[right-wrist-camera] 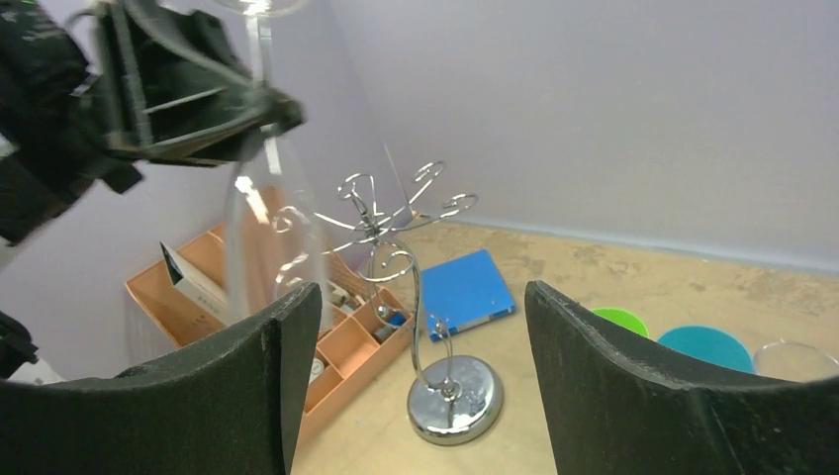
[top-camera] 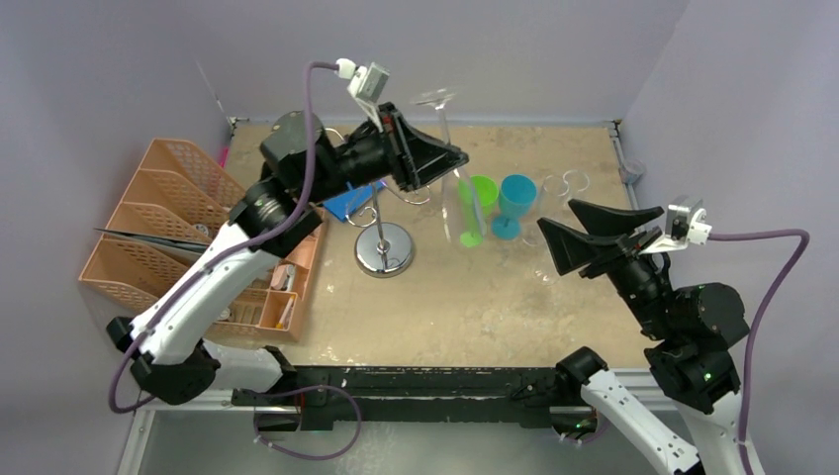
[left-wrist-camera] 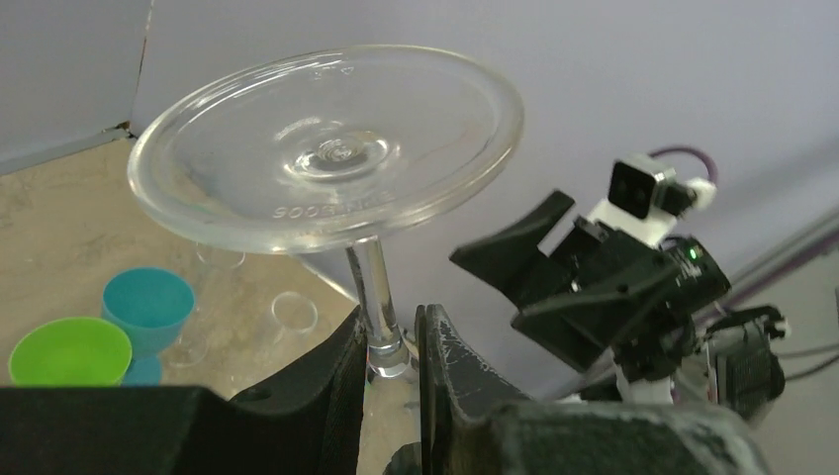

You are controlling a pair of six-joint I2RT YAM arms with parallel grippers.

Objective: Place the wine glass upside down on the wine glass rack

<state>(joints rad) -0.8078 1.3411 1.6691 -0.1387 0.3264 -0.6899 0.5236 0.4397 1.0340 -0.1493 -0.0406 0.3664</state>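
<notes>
Overhead, the left gripper [top-camera: 450, 158] was clamped narrow on the stem of the wine glass [top-camera: 444, 124], which it held upside down, foot uppermost and bowl hanging mouth-down. Its own wrist camera showed both fingers [left-wrist-camera: 450, 381] pressed on the stem well below the broad round foot [left-wrist-camera: 331, 148]. The glass hung at about 3 o'clock of the wine glass rack [top-camera: 384, 248], close beside its curled arms and not on any of them. The rack stood upright on its round shiny base on the table [top-camera: 445, 317].

The right gripper [top-camera: 557, 215] sat at about 4 o'clock of the glass and well apart from it, jaws spread wide and holding nothing. Between its fingers, the right wrist camera showed the rack [right-wrist-camera: 455, 396], with the glass bowl [right-wrist-camera: 267, 237] at 9 o'clock of the scrolls.

A green cup [top-camera: 482, 190] and a blue cup [top-camera: 516, 195] stood side by side behind the bowl. An orange organizer [top-camera: 178, 218] lay at 9 o'clock of the rack, with a blue folder [top-camera: 346, 205] between them.
</notes>
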